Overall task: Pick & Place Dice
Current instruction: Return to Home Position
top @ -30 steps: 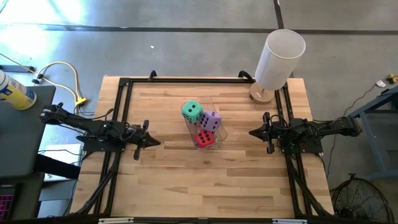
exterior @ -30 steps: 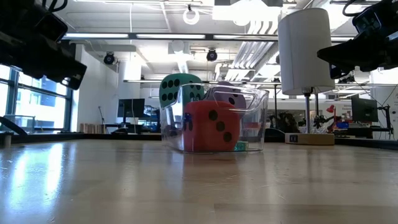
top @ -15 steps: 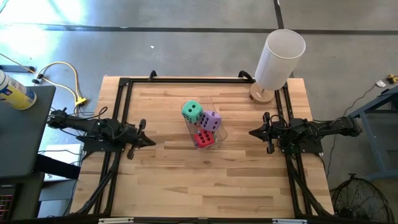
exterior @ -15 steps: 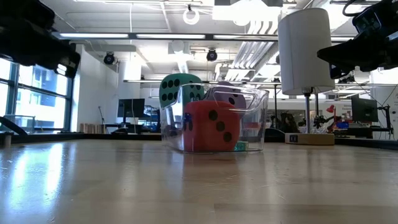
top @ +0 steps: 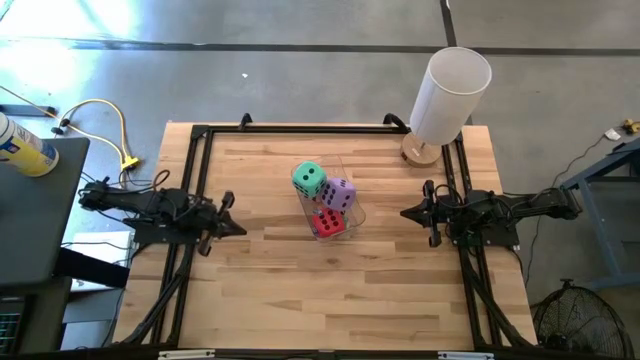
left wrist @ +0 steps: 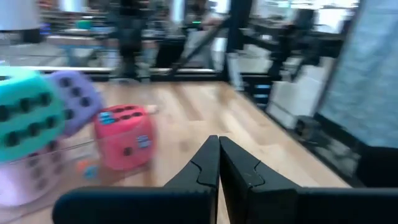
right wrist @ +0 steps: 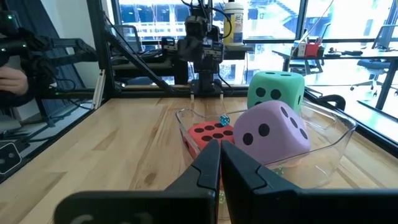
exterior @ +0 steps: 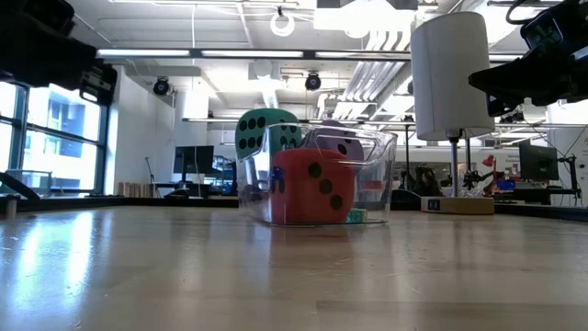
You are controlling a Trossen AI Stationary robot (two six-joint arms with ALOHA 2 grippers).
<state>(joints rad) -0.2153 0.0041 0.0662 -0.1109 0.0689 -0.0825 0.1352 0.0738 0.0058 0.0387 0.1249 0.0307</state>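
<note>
A clear plastic bin (top: 352, 212) stands at the table's middle with the dice piled in it. The green die (top: 309, 179) sits on top at the bin's far left end. The purple die (top: 338, 194) is in the middle and the red die (top: 328, 222) at the near end. A pale pink die (left wrist: 25, 177) shows under the green one in the left wrist view. My left gripper (top: 240, 226) is shut and empty left of the bin. My right gripper (top: 405, 212) is shut and empty right of the bin.
A tall white cylinder (top: 448, 95) on a wooden base stands at the table's far right corner. A black frame rail (top: 200, 180) runs around the tabletop. Bare wood lies in front of the bin and on both sides of it.
My left gripper has drawn back toward the table's left edge, away from the bin, and stays shut. The dice and the bin have not moved.
</note>
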